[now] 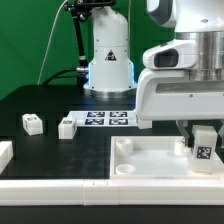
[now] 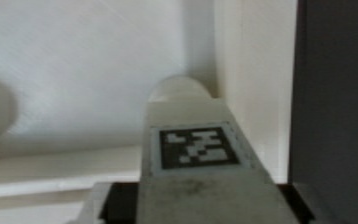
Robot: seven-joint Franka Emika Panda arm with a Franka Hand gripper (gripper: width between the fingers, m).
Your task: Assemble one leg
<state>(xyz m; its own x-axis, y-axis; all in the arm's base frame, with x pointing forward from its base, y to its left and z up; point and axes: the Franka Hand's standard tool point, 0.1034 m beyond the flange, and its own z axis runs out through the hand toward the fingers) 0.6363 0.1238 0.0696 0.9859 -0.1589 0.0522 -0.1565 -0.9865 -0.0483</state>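
Note:
My gripper [image 1: 203, 138] is shut on a leg [image 1: 203, 150], a small white block with a black-and-white tag facing the camera. It holds the leg upright at the corner of the large white panel [image 1: 150, 162] on the exterior view's right, its lower end at or just above the corner socket. In the wrist view the leg [image 2: 197, 130] fills the middle between my fingers [image 2: 115, 205], pointing into the panel's corner [image 2: 87, 90]. Two more legs [image 1: 33, 123] [image 1: 67, 127] lie on the black table at the exterior view's left.
The marker board [image 1: 108, 119] lies behind the panel, in front of the arm's base [image 1: 108, 60]. Another white part [image 1: 5, 152] sits at the exterior view's left edge. A white strip [image 1: 50, 190] runs along the front.

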